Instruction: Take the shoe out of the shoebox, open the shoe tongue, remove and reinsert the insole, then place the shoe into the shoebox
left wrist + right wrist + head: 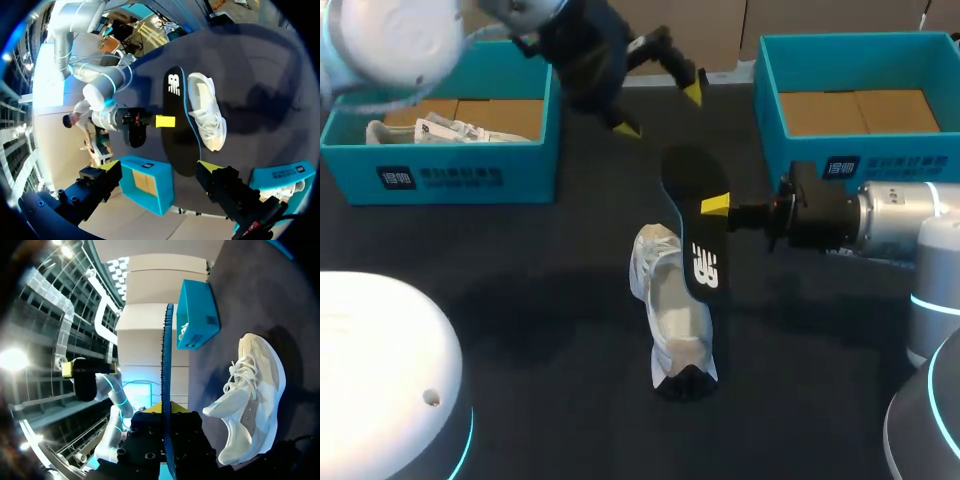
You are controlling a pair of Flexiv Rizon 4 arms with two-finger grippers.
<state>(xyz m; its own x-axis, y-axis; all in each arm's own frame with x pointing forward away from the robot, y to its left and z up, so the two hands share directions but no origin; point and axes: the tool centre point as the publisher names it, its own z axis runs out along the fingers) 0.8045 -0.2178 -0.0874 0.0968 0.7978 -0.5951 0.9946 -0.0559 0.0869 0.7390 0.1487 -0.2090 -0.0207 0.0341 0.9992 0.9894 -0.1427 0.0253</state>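
Right now my right fingers (715, 205) are clenched on the black insole (692, 225). They pinch it from both sides near its middle and hold it flat, up off the dark surface (520, 300). The white shoe (672, 315) stands on its sole near the middle of the surface, just beside and below the insole. From above, the insole's nearer end overlaps the shoe's side, and I cannot tell whether the two touch. My left fingers (661, 110) are released, spread wide with nothing between them. They hang above the far end of the insole, in the gap between the two boxes.

The left shoebox (470, 175) sits at the far left, with a second white shoe (450, 128) lying inside on brown cardboard. The right shoebox (890, 165) sits at the far right, just behind my right wrist, and shows brown cardboard inside. Both boxes line the far edge, and my left arm crosses above the left shoebox's inner corner. The shoe on the surface lies well apart from both boxes. The pale rounded bases (380, 380) of my arms fill the near corners, the right one close beneath my right forearm.
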